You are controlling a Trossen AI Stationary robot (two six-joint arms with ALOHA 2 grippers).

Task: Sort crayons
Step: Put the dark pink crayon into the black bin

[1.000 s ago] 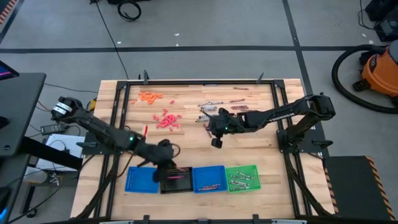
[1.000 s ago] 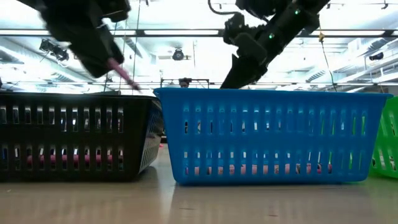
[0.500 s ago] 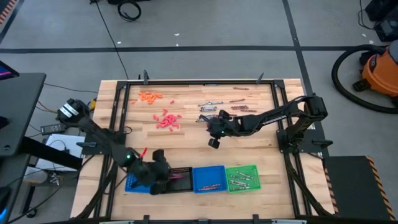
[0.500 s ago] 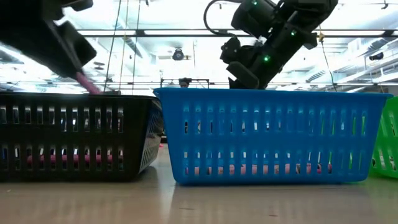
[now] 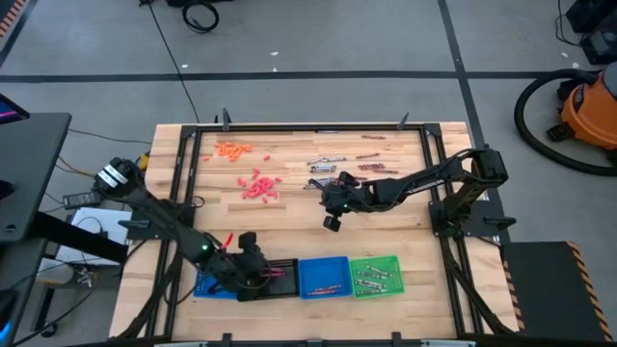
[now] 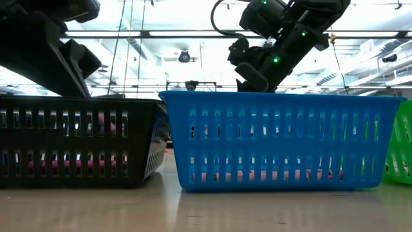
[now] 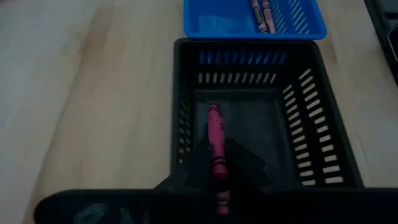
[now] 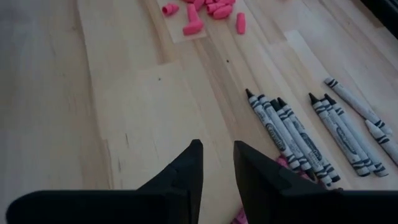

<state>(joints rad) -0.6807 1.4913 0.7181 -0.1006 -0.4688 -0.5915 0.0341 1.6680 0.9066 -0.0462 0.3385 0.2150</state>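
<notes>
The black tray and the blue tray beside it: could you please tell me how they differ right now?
The black tray has the left claw above it, shut on a magenta crayon; the blue tray has no claw over it. The black tray's floor looks mostly bare, while the blue tray holds dark reddish crayons. Both are slotted and stand side by side.

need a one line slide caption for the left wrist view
Left gripper holds a magenta crayon over the black tray, with the blue tray just beyond it on the wooden table.

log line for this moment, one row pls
left gripper: shut on magenta crayon over black tray | right gripper: open near grey crayons
</notes>
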